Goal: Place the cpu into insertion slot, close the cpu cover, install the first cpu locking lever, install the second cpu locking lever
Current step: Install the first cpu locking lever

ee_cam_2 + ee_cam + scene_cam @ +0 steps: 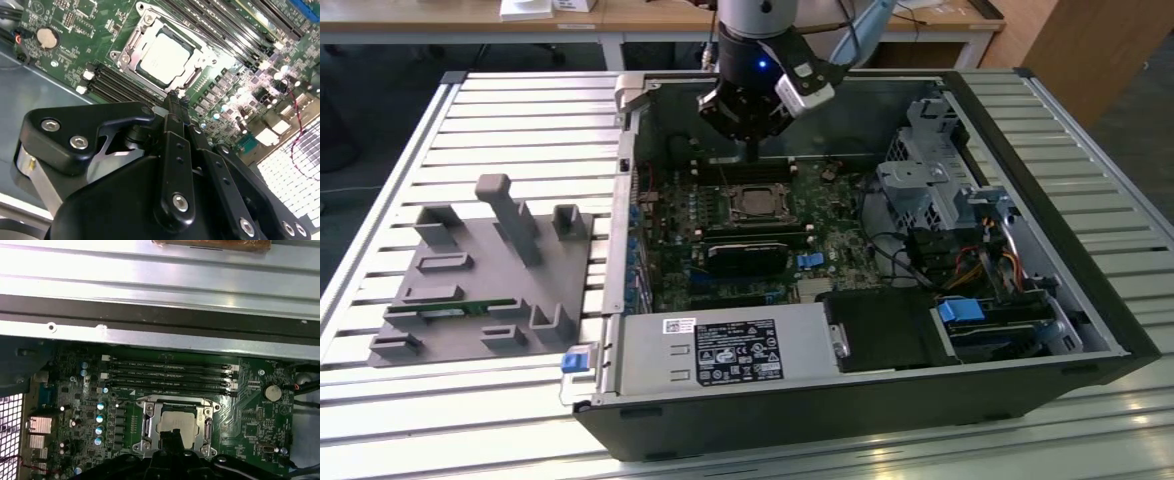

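Observation:
The cpu lies flat, silver-grey top up, in the insertion slot on the green board inside the open computer case. The cpu cover, a silvery frame, lies down around the chip. A thin wire lever runs along one side of the frame; whether it is latched I cannot tell. My gripper hangs just above the board at the socket's edge, fingers shut together with nothing between them.
Black memory slots run beside the socket, with a coin battery nearby. A power supply and drive cage crowd the case. A grey fixture stands on the slatted table on the exterior view's left.

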You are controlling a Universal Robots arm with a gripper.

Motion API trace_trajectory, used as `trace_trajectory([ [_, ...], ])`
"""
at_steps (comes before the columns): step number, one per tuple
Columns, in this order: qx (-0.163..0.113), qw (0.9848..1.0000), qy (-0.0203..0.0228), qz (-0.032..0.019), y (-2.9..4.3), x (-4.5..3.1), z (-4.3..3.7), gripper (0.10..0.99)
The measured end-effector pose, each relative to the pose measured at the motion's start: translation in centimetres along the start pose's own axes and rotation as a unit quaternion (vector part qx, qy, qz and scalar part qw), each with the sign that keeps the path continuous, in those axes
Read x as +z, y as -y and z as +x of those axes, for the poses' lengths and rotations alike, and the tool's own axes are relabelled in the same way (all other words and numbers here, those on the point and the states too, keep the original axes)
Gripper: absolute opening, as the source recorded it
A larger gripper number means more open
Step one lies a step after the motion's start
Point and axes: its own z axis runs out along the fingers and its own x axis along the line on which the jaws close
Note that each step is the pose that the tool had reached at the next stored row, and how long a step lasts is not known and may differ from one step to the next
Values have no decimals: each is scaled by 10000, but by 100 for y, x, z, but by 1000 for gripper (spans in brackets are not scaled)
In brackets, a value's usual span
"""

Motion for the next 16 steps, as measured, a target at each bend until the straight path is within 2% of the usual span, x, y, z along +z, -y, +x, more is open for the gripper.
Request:
trace_trajectory([
  [4, 31, 10000, -7, 1, -1, 32, 44, 106],
  [8, 31, 10000, -8, 2, -4, 53, 155, 106],
  [12, 31, 10000, -8, 0, -7, 60, 222, 106],
  [16, 31, 10000, -8, 1, -10, 71, 325, 106],
])
